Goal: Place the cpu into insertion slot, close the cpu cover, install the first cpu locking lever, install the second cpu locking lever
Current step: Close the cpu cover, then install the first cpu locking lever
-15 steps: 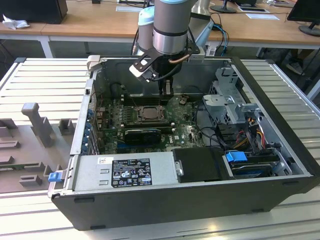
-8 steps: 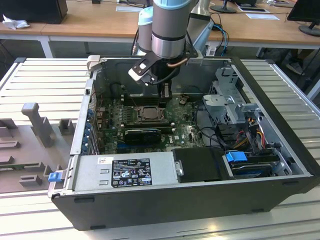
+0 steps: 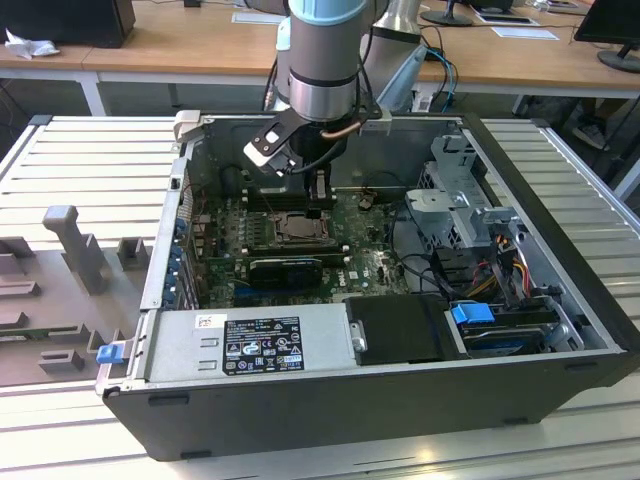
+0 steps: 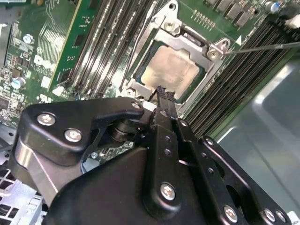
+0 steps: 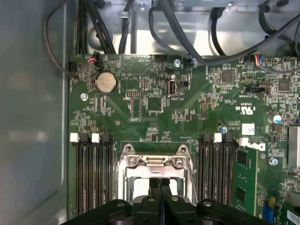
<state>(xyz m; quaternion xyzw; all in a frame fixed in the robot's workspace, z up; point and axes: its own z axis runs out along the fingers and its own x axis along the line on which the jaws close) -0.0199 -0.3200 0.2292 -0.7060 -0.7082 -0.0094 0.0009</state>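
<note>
One arm (image 3: 325, 60) drops from the upper centre of the exterior view into the open computer case (image 3: 560, 300) lying on the slatted table (image 3: 100, 150). I see the jaws pressed together with nothing between them, their tips by one edge of the cpu (image 4: 171, 70); contact I cannot tell. The cpu lies flat in the insertion slot (image 3: 275, 230), mid-frame, silver top up. The cpu cover (image 4: 197, 44) frames it. A thin lever rod (image 4: 262, 47) juts out beside it.

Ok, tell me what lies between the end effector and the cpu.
Nothing: in the second wrist view the end effector tip overlaps the cpu edge directly.
</note>
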